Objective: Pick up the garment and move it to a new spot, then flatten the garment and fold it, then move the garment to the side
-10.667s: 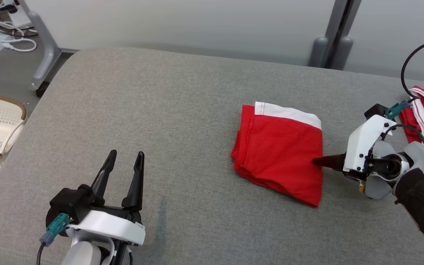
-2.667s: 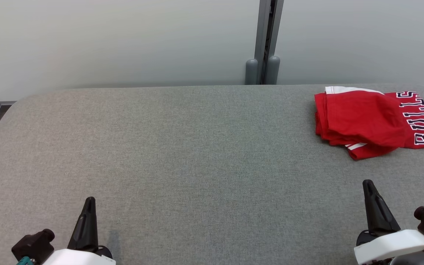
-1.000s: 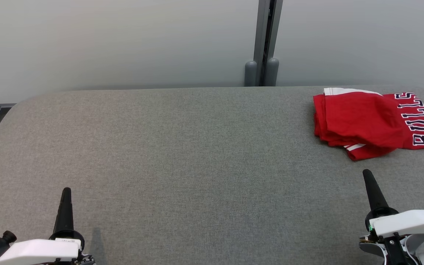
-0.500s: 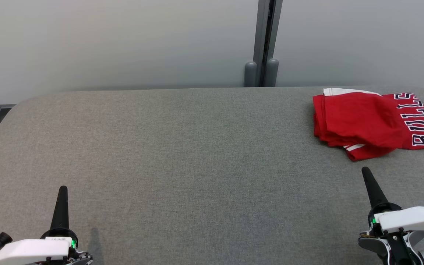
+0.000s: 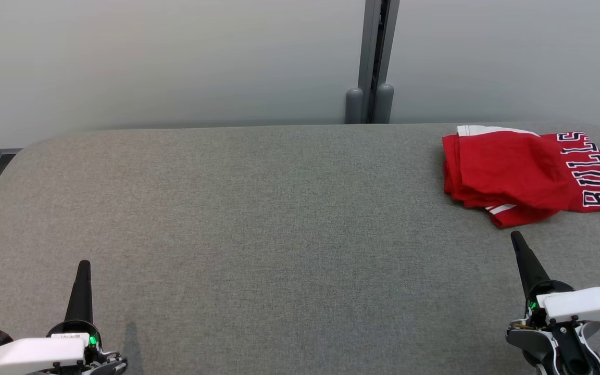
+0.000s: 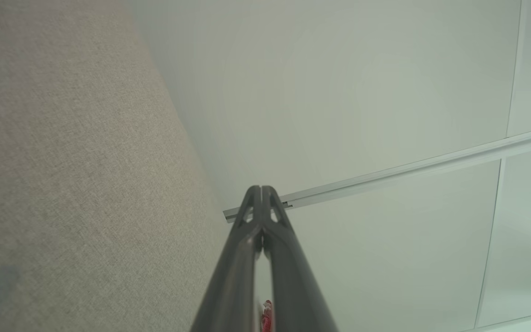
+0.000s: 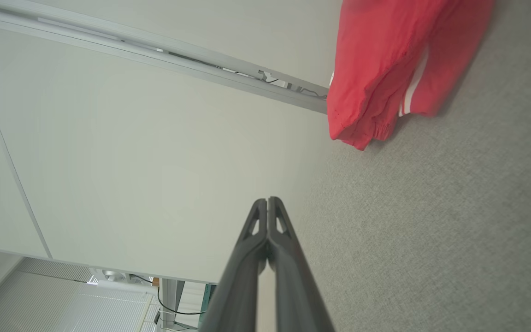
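Garment (image 5: 508, 166) lies folded, untouched; left claw (image 5: 83, 264) and right claw (image 5: 515, 237) closed tight, empty.

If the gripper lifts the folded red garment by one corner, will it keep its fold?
Probably not: the garment lies in loose, uneven layers, so it would likely droop open. The cloth looks thin, so it is probably light.

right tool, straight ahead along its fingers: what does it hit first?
Probably the wall. In the right wrist view the shut right tool aims past the folded garment, which lies off to one side on the table; clearance is hard to judge.
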